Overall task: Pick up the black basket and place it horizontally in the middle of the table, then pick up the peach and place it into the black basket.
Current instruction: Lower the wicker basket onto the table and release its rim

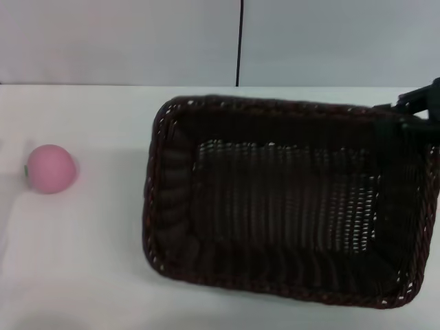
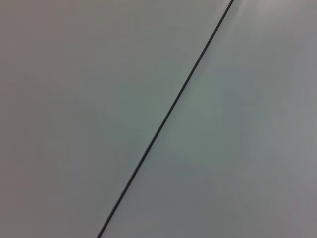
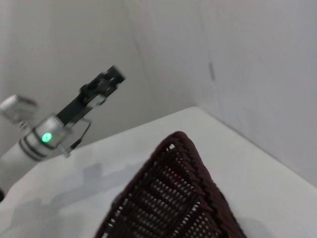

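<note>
Head view first: we see the right gripper [image 1: 421, 110] at the far right corner of the black basket [image 1: 289, 199], fingers unreadable; the peach [image 1: 49, 168] lies well apart on the table [image 1: 82, 261]. Left wrist view shows only wall. Right wrist view shows the left gripper [image 3: 106, 82] raised beyond the basket, its fingers partly open.

Left gripper [image 3: 101, 85]: black, angular housing was seen; silver-white cylindrical wrist, lit green indicator and thin wire loop were noted. Right gripper [image 1: 421, 103]: black.
</note>
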You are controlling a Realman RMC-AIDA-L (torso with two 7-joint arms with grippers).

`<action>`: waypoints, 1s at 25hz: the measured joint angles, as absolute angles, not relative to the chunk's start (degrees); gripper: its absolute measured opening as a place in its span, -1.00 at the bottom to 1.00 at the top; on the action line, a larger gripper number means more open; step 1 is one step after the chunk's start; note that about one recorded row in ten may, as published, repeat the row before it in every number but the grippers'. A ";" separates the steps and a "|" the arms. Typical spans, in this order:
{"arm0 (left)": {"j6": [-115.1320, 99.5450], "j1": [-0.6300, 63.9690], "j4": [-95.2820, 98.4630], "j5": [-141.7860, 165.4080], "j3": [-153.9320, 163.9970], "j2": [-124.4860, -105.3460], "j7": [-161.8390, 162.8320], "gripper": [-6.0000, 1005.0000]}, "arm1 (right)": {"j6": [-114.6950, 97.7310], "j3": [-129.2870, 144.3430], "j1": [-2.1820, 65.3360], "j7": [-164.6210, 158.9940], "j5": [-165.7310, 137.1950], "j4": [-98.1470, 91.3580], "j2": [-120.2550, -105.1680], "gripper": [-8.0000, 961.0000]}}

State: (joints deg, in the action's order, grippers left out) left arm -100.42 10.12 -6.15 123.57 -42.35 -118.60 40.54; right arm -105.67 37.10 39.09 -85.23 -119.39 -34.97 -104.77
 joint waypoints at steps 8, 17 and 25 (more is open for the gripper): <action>-99.34 9.92 -6.81 123.57 -40.63 -118.71 40.62 0.23 | -106.63 37.51 39.08 -79.21 -119.67 -33.55 -105.39 -0.49; -97.62 10.22 -8.35 123.57 -39.20 -118.74 40.52 0.22 | -106.70 37.40 38.91 -76.69 -119.44 -33.60 -106.01 -0.47; -97.50 9.85 -9.30 123.57 -37.63 -118.83 40.69 0.21 | -103.94 37.02 39.01 -72.89 -119.58 -35.24 -107.30 -0.45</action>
State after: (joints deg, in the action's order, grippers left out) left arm -97.50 9.85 -9.30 123.57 -37.62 -118.83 40.69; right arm -103.94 37.03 39.01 -72.89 -119.58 -35.24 -107.30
